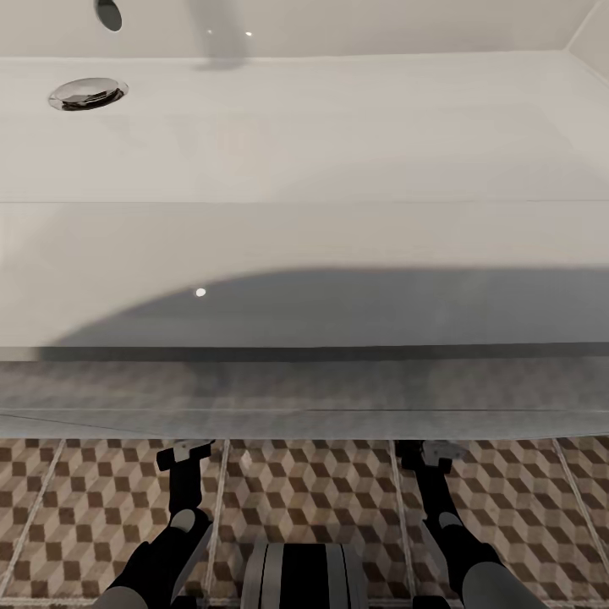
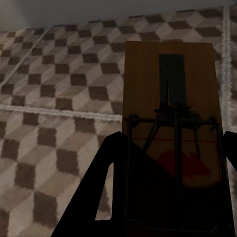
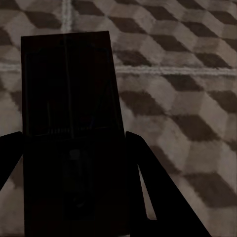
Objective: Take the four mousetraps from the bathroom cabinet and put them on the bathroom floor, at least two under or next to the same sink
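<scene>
Mousetraps are in both pincers at this moment, 1 each. In the left wrist view a mousetrap (image 2: 170, 138) sits between the 2 dark fingers (image 2: 103, 192) of the left pincer (image 2: 168, 197), clenched on the board, its spring, wire bar and red mark facing the camera, with the bathroom floor (image 2: 54, 98) behind it. In the right wrist view a second mousetrap (image 3: 69, 113), in deep shadow, is gripped the same way by the right pincer (image 3: 74, 197) above the cube-pattern tiles (image 3: 187, 98).

From the head view both arms reach forward and down under the front edge of a wide white sink (image 1: 304, 237), whose drain (image 1: 87, 93) shows at the far left. The left pincer (image 1: 182, 454) and right pincer (image 1: 431, 452) end just at the sink's lower edge, and the traps cannot be made out there.

Risks, as I judge them: each board seems held by its near end, so it may tip or twist as it is lowered. If a pincer releases while still high above the floor, the trap may bounce or slide away from the sink, or land upside down. The sink's underside is close over the arms, so lifting them could knock it. The head camera cannot see the floor under the sink, so placement there relies on the wrist views. How high the traps hang above the tiles is unclear.
</scene>
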You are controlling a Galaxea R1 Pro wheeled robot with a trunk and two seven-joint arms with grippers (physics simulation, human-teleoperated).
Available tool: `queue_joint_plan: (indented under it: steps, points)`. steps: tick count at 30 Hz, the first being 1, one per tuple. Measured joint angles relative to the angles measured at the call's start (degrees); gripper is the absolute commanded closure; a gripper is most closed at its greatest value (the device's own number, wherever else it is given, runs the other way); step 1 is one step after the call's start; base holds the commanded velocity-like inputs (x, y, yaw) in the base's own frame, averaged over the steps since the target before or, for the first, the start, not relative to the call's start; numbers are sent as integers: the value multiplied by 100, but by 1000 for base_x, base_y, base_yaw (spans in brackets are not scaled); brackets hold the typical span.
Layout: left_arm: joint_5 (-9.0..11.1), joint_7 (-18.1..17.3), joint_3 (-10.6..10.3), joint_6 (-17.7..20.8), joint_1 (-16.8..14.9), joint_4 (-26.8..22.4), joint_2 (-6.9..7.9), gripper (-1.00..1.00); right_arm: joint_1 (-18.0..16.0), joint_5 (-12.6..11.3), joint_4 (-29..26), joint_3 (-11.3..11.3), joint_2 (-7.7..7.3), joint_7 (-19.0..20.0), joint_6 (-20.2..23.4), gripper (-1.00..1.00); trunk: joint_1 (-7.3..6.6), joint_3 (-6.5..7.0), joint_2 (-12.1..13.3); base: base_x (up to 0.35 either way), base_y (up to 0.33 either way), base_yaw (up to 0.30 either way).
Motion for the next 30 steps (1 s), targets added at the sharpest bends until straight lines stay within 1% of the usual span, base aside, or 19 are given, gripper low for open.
queue_joint_plan:
  steps: [5, 9, 13, 30]
  points:
    - [2, -1, 0, 0, 0, 5, 4, 100, -3, 2, 85, 0, 0, -2, 48, 100, 0, 0, 0, 0, 0, 0]
    - [-1, 1, 0, 0, 3, 8, 3, 100, -9, 13, 98, 0, 0, -5, 218, 100, 0, 0, 0, 0, 0, 0]
    - [2, 0, 0, 0, 0, 9, -3, 100, -12, 19, 99, 1, 0, -5, 286, 100, 0, 0, 0, 0, 0, 0]
    - [-33, -36, 0, -9, 0, 0, -4, 100, -12, 27, 99, -7, 0, -4, 300, 100, 0, 0, 0, 0, 0, 0]
